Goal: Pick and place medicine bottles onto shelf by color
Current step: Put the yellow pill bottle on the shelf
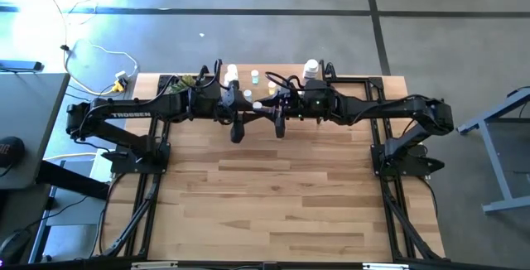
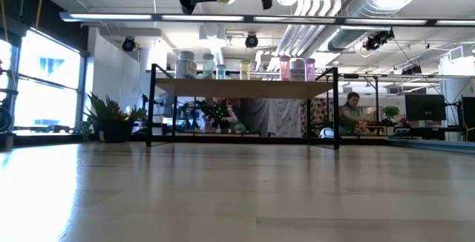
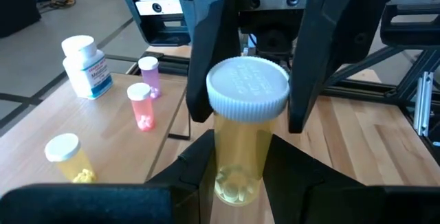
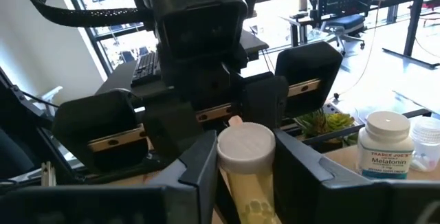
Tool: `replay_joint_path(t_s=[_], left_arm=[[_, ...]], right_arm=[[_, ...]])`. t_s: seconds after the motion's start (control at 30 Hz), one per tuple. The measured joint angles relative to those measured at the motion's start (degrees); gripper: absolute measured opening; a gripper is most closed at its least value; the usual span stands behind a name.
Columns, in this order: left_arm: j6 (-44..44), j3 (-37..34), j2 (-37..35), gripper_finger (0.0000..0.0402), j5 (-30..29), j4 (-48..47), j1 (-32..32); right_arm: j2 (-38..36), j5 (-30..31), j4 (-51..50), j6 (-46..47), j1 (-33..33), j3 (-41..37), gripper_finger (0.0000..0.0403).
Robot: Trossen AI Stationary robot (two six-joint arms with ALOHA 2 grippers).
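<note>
A yellow medicine bottle (image 3: 240, 141) with a white cap hangs upright in the air between my two grippers, which face each other above the far part of the table. My left gripper (image 3: 237, 179) is shut on its lower body. My right gripper (image 4: 244, 172) comes from the opposite side and is shut at its cap. The shelf (image 2: 245, 88) stands on black legs at the far edge. On it stand other bottles: a white one (image 3: 86, 66), two pink ones (image 3: 141, 104), and a yellow one (image 3: 69, 159). My left gripper pinches the yellow bottle's lower body (image 3: 234, 186) between its two fingers, coming level from the table's left. The bottle stands upright, lifted clear of table and shelf. My right gripper has its two fingers (image 3: 203, 59) against opposite sides of the white cap (image 3: 247, 86), coming level from the table's right. The fingers lie across the upright bottle.
A white melatonin bottle (image 4: 388, 148) and a green leafy plant (image 4: 323, 124) stand at the far side. A row of bottles (image 2: 245, 69) fills the shelf top. The wide wooden tabletop (image 1: 281, 195) lies bare toward the near edge. A person (image 2: 349, 112) sits in the room behind.
</note>
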Motion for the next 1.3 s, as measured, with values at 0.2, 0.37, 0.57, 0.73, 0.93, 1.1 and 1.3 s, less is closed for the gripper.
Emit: replay_joint_path(t_s=[0.2, 0.37, 0.57, 0.73, 0.93, 1.1, 1.3], left_arm=[[0.0, 0.0, 0.0, 0.009, 0.0, 0.0, 0.0], [0.0, 0.0, 0.0, 0.0092, 0.0, 0.0, 0.0], [2.6, 0.0, 0.0, 0.0136, -0.1, 0.0, 0.1], [2.6, 0.0, 0.0, 0.0188, -3.4, 0.0, 0.3], [2.6, 0.0, 0.0, 0.0223, -10.5, 0.0, 1.2], [2.1, 0.0, 0.0, 0.0225, -10.6, 0.0, 3.0], [2.0, 0.0, 0.0, 0.0225, -10.7, 0.3, 4.6]], right_arm=[[0.0, 0.0, -0.3, 0.0, 0.1, 0.0, 0.0098], [0.0, 0.0, -0.3, 0.0, 0.1, 0.0, 0.0102], [0.0, 0.0, -0.4, 0.0, -0.5, 0.0, 0.0103], [0.0, 0.2, -0.6, -0.5, -2.1, 0.0, 0.0103], [-0.2, -0.4, -0.7, -2.0, -6.3, 0.0, 0.0103], [-0.6, -1.1, -0.4, -2.0, -10.9, 0.0, 0.0103], [-0.6, 0.5, 1.9, -5.4, -15.0, 0.0, 0.0103]])
